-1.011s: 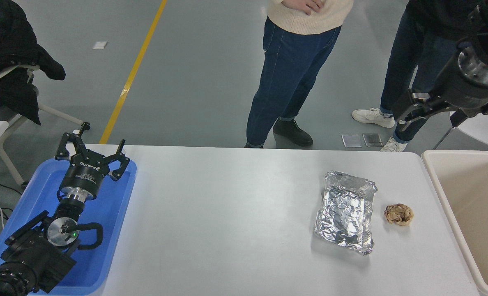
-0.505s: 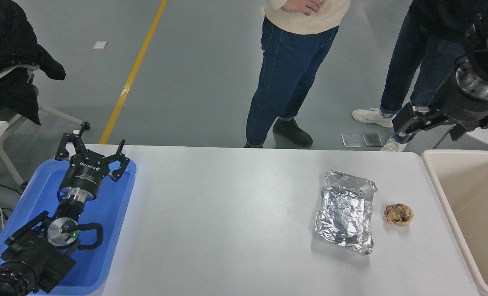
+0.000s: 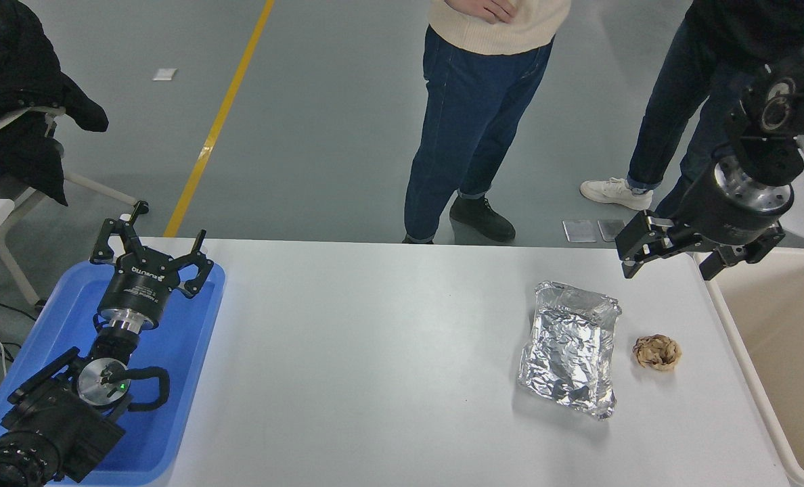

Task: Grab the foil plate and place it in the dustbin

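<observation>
Right gripper (image 3: 673, 260) hangs with fingers spread above the table's far right corner, at 1 o'clock from the foil plate (image 3: 570, 348), well clear of it. That plate lies flat on the white table (image 3: 375, 352), a brown paper wad (image 3: 656, 352) just beside it at 3 o'clock, the dustbin (image 3: 781, 352) beyond. Left gripper (image 3: 150, 253), fingers spread, sits parked over the blue tray (image 3: 179, 352). 2 people stand at 12 o'clock.

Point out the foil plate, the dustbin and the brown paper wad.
foil plate (image 3: 570, 348), head view, on its crinkled floor.
dustbin (image 3: 737, 333), head view, on its left rim.
brown paper wad (image 3: 656, 352), head view, on its middle.
</observation>
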### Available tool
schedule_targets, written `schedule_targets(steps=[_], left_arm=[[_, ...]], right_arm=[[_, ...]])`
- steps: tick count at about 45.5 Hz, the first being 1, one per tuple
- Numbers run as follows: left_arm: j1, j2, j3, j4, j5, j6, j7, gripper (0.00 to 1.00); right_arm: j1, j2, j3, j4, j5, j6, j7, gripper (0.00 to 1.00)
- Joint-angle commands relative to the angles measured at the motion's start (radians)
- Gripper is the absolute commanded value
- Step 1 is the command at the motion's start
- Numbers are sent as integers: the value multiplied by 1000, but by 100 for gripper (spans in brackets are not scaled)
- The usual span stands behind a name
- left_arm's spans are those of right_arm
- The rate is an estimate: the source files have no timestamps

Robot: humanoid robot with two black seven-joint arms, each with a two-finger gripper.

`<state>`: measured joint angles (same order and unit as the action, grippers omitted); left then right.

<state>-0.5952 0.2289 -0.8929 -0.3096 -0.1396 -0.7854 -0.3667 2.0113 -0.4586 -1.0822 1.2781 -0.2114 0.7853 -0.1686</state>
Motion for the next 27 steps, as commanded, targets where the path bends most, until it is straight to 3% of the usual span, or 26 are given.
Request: schedule_targets(steps=[1,5,18,27], left_arm=[[0,1,0,0,0,0,0,100],[0,0,0,0,0,0,2,100],[0,0,0,0,0,0,2,100],[0,0,0,0,0,0,2,100]], right_arm=[[-86,-3,-16,-13,144,0,-2,100],[-146,-6,-25,-17,194,-89,-2,100],[-361,1,39,-77,179,-501,-2,100],[-448,41,54,-174,175,-552,-3,100]])
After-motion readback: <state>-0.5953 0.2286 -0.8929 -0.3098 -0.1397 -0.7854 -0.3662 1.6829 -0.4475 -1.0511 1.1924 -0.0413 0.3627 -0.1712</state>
